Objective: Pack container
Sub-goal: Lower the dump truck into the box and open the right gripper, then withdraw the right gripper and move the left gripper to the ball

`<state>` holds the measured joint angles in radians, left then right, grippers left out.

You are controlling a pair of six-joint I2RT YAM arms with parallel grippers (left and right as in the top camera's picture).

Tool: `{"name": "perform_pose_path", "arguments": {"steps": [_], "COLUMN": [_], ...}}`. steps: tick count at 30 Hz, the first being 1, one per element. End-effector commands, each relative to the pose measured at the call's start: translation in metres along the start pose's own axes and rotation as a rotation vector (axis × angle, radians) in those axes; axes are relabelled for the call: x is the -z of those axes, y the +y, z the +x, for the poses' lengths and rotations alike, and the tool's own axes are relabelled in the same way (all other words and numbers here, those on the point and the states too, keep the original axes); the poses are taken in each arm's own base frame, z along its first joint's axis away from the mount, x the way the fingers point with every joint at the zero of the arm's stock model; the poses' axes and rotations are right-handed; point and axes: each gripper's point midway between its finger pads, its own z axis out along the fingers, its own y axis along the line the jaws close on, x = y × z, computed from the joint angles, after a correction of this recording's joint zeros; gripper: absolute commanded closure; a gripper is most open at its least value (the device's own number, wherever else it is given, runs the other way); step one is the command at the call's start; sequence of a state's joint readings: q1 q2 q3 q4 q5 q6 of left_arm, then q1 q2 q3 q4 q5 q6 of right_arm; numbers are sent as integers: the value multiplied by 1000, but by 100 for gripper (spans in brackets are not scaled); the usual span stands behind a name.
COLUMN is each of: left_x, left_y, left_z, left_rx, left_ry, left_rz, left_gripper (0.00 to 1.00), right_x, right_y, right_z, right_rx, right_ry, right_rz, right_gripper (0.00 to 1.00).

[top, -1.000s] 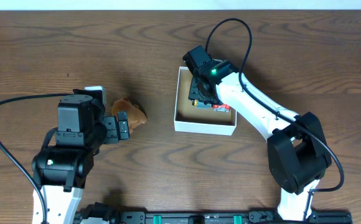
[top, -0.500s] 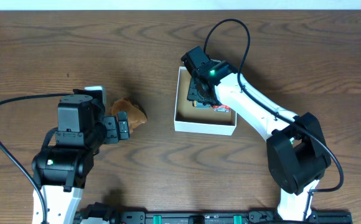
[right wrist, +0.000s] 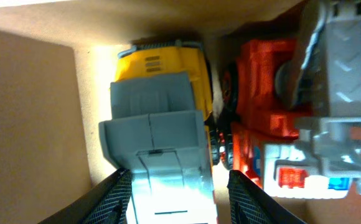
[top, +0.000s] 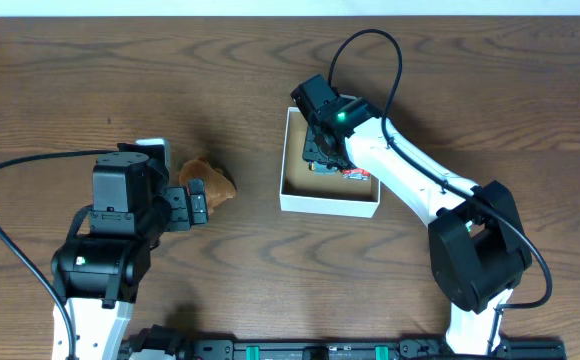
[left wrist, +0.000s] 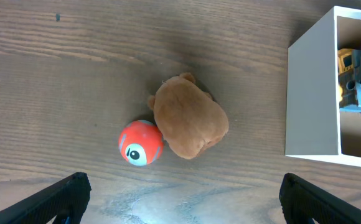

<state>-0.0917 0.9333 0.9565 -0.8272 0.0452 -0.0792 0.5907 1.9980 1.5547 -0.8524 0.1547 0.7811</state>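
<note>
The container [top: 328,207] is a white-walled square box at the table's middle; it also shows at the right edge of the left wrist view [left wrist: 311,93]. My right gripper [top: 320,150] is down inside it, its fingers [right wrist: 180,199] part open around the grey bed of a yellow dump truck [right wrist: 162,74]. A red fire truck [right wrist: 267,106] lies beside it in the box. My left gripper [left wrist: 180,199] is open and empty well above the table, short of a brown plush toy [left wrist: 190,118] and a red-orange ball [left wrist: 141,142].
The plush toy [top: 212,180] lies on the wood left of the container, right in front of my left gripper [top: 195,205]. The right arm's cable arcs above the box. The table's far edge runs along the top.
My right gripper shifted very slightly toward the box's far left corner a second ago, then stayed still. The left arm has not moved.
</note>
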Motion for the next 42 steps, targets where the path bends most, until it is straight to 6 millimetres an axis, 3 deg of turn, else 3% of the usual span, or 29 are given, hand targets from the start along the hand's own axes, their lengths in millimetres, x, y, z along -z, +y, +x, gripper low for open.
{"name": "perform_pose_path", "arguments": {"steps": [1,8,12,18,23,27,30,35,39,42], "left_x": [4,4,4,4,4,2,-2,-18,-40,-58], "left_y": [0,0,0,0,0,3,20,45,66,75], "left_z": [-5,-5,-5,-4,-2,8,17,24,35,44], "left_rx": [11,11,11,11,10,12,102,194,205,213], "left_ry": [-14,-13,-13,-10,-3,46,100,207,312,389], "left_rz": [0,0,0,-1,-2,-17,-99,-169,-210,-225], "left_gripper": [2,2,2,2,2,2,2,2,2,2], "right_x": [4,5,16,83,145,179,195,198,191,183], "right_y": [-3,-5,0,-7,-65,-145,-203,-250,-269,-272], "right_z": [-11,-20,-31,-68,-84,-69,-52,-37,-31,-26], "right_rx": [-5,58,132,138,6,-257,-397,-429,-434,-424], "right_ry": [-55,-99,-128,-236,-277,-204,-123,-17,15,38], "right_rz": [37,58,37,-21,8,74,108,93,115,123], "right_gripper": [47,46,42,38,35,20,15,15,15,15]}}
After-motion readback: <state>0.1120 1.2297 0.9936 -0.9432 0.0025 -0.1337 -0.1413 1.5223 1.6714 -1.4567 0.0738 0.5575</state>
